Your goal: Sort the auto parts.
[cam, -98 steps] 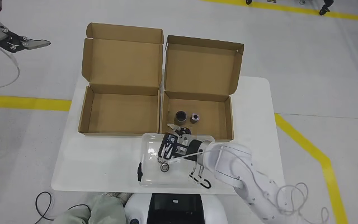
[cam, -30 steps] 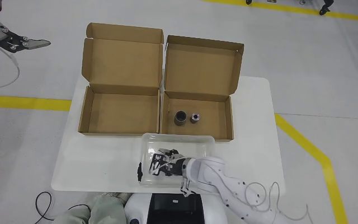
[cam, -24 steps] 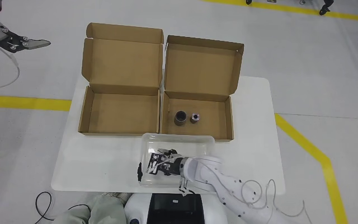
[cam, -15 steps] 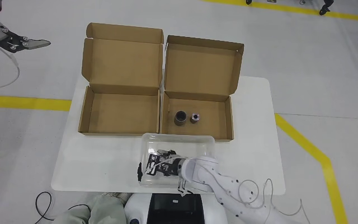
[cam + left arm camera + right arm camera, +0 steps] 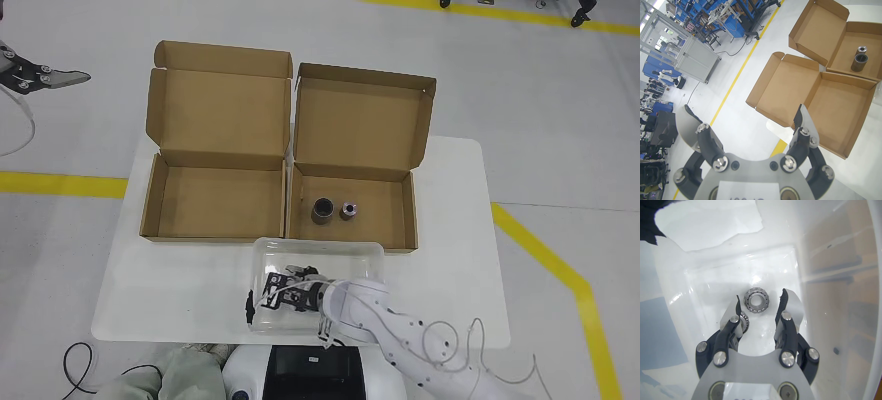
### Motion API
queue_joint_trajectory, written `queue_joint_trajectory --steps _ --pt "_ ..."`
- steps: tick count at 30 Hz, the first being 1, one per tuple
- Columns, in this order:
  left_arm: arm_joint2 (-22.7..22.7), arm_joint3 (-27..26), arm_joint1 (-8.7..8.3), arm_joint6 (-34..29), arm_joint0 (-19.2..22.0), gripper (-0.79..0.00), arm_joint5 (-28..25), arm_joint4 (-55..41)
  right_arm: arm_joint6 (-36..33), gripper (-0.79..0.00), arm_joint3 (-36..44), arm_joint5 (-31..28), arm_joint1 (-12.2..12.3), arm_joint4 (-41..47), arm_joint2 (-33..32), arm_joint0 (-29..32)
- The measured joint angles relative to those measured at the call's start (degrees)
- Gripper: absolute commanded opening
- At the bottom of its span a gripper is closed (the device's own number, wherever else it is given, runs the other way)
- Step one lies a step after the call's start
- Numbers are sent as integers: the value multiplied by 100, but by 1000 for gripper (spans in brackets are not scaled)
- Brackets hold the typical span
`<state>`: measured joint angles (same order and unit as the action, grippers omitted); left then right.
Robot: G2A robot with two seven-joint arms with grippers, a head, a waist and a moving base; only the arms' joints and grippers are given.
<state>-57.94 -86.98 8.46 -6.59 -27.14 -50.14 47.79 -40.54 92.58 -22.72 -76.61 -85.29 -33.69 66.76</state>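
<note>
Steel tapered roller bearing [image 5: 756, 303]: laid on the floor of the clear plastic bin [image 5: 318, 243], between the parted fingers.
Right gripper [image 5: 761, 297]: set inside the bin, released, nothing grasped.
Second bearing [image 5: 744, 321]: partly hidden behind one finger.
Left gripper [image 5: 743, 108]: held past the table edge, spread wide.
Right-hand brown cardboard box [image 5: 385, 222]: dark metal sleeve [image 5: 323, 209] and small silver bushing [image 5: 348, 210] stood inside, side by side.
</note>
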Motion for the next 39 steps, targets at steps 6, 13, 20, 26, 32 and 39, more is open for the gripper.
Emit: queue_joint_trajectory --steps 6,13,20,26,32,39 --pt "0 0 0 0 0 0 0 0 54 -413 -16 -59 -20 -10 5 8" --pt "0 0 0 0 0 0 0 0 117 -425 -167 -78 -65 24 18 -38" --pt "0 0 0 0 0 0 0 0 145 -785 -227 -95 -85 31 -7 -31" --pt "0 0 0 0 0 0 0 0 129 -785 -241 -103 -100 -3 -24 -33" --pt "0 0 0 0 0 0 0 0 253 -785 -28 14 -65 -204 -132 74" --pt "0 0 0 0 0 0 0 0 867 -785 256 -163 53 -97 -462 356"
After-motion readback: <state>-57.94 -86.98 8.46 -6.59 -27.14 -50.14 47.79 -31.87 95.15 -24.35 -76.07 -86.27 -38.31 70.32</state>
